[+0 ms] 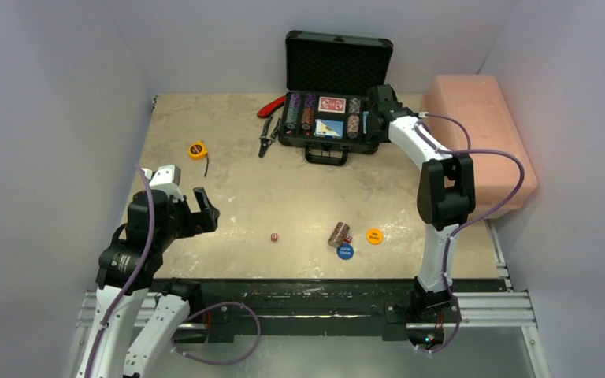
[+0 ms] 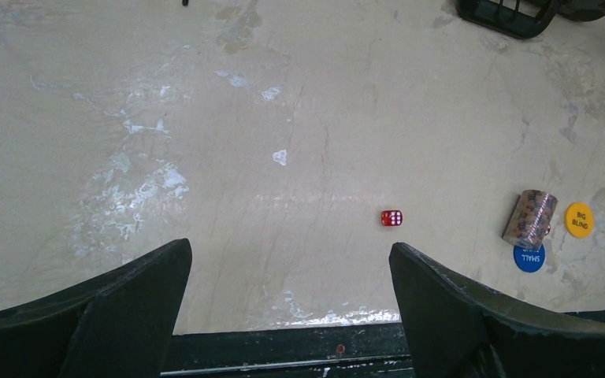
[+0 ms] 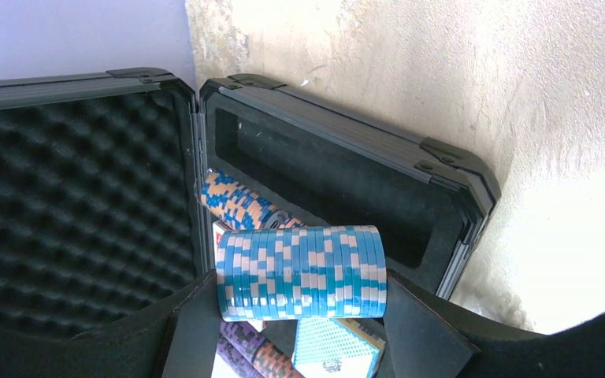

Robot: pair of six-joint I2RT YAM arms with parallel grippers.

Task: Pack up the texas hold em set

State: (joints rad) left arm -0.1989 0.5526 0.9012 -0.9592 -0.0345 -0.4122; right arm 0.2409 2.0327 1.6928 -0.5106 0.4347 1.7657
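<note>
The black handled briefcase (image 1: 339, 64) stands open at the far side of the beige table (image 1: 228, 157). Several striped chip stacks (image 1: 293, 112) and the card decks (image 1: 332, 105) lie already in it. The right gripper (image 1: 376, 116) is closed on a light-blue-and-white chip stack (image 3: 299, 272) over the empty end slot. The left gripper (image 2: 287, 256) hangs wide open, holding nothing. Still to pack, I judge: a brownish chip stack (image 1: 338, 232), a blue disc (image 1: 345, 252), an orange disc (image 1: 374, 235) and small red dice (image 1: 274, 237), all near the front edge.

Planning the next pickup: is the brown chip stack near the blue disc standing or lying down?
Lying down: the brown chip stack shows its striped side upward, beside the blue disc.
</note>
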